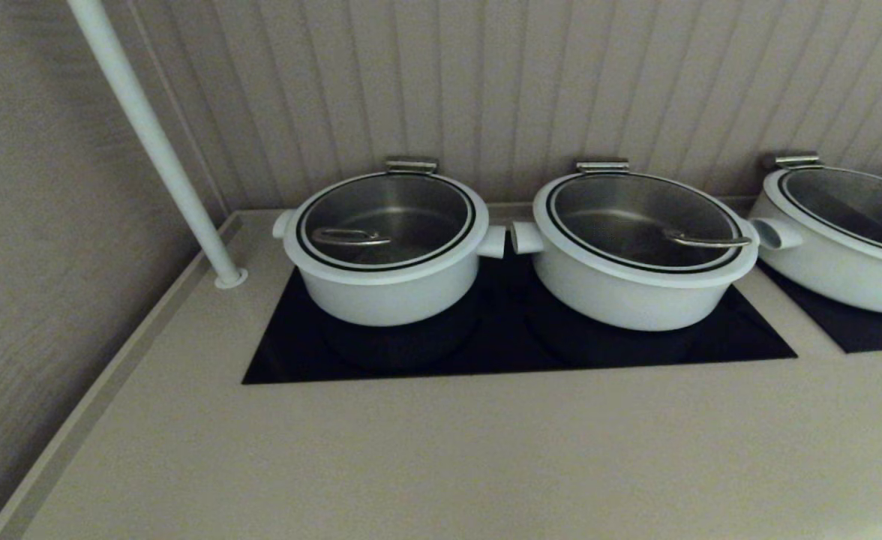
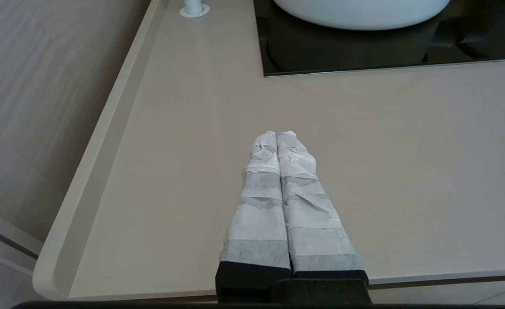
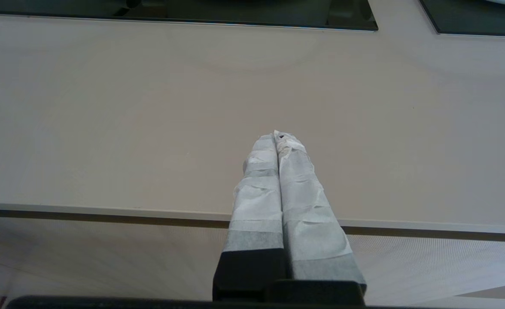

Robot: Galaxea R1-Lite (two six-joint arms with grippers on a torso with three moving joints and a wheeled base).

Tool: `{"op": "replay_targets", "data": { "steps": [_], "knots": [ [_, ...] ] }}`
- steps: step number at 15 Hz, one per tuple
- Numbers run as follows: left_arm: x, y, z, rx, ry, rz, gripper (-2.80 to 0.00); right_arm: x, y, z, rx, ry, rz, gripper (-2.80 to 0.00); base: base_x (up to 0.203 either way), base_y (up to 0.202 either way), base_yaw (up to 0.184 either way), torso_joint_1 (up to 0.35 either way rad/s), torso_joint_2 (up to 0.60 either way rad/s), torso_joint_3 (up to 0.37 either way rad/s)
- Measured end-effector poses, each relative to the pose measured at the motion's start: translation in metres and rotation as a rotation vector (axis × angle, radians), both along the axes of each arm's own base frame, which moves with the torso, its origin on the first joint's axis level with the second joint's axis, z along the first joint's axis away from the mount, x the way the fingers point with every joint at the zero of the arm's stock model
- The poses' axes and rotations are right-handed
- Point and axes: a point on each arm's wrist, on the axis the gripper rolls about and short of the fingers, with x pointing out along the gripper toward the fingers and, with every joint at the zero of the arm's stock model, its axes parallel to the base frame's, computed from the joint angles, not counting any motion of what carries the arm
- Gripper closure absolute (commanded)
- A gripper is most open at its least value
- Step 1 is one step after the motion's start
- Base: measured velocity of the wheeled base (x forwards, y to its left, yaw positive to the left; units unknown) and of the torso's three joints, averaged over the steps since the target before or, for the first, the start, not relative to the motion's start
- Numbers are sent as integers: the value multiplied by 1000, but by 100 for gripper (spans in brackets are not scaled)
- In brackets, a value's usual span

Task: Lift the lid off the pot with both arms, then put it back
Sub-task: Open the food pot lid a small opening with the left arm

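Hovering over the counter's [image 2: 119,240] near edge, the left gripper [image 2: 277,135] and right gripper [image 3: 277,136] are pressed together, holding nothing; bare counter lies ahead; beyond the left gripper, the pot [image 1: 388,289] carries the lid [image 1: 386,222] on the black cooktop [image 1: 501,345].

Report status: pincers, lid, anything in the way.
Left pincer shut, right pincer shut, both over bare counter. Lid seated on pot, untouched. Nothing blocking.
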Motion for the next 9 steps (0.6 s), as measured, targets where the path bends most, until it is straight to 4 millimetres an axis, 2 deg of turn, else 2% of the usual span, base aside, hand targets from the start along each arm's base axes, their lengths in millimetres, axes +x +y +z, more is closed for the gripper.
{"op": "replay_targets", "data": {
  "steps": [9],
  "knots": [
    [0,0,0,1,0,-1,0,0,0,0,0,0,0,0,0,0,0,0,0,0]
  ]
}}
